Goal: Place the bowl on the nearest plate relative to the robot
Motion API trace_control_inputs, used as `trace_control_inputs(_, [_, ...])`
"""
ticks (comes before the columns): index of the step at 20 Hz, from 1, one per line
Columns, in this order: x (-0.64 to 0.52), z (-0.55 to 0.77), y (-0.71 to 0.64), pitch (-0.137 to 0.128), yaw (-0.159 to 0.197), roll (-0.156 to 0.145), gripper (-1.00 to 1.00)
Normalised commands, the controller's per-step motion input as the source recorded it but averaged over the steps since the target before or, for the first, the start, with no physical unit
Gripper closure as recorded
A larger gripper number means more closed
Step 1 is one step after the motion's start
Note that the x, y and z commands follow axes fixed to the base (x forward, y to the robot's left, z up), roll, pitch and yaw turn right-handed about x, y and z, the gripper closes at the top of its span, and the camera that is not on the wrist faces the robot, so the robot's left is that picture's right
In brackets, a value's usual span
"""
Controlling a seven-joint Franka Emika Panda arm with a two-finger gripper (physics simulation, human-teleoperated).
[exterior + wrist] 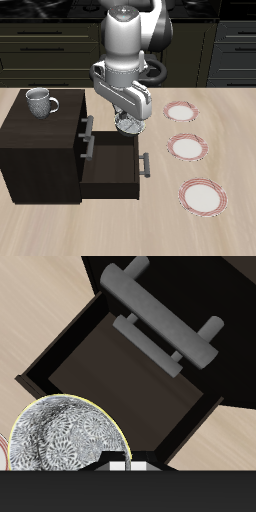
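My gripper (pixel 127 118) hangs over the open drawer (pixel 110 172) of the dark cabinet and is shut on the rim of the bowl (pixel 131 127). The bowl is lifted clear of the drawer. In the wrist view the bowl (pixel 62 444) shows its grey patterned inside right beside my gripper (pixel 126 464), above the drawer's dark inside (pixel 125 386). Three identical white plates with pink-red rims lie in a row beside the cabinet. One plate (pixel 182 111) is farthest back, closest to the robot's base. A second plate (pixel 187 147) is in the middle and a third plate (pixel 202 196) is near the front edge.
A grey handled mug (pixel 40 101) stands on top of the dark cabinet (pixel 35 150). The drawer's handle (pixel 145 163) sticks out toward the plates. The shut upper drawer's handle (pixel 160 318) shows in the wrist view.
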Motion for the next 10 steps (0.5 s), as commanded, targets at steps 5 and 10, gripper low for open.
trace_control_inputs(5, [-0.23, 0.32, 0.28, -0.045, 0.143, 0.038, 1.0])
trace_control_inputs(10, [-0.28, 0.19, 0.42, -0.055, 0.255, 0.009, 1.0])
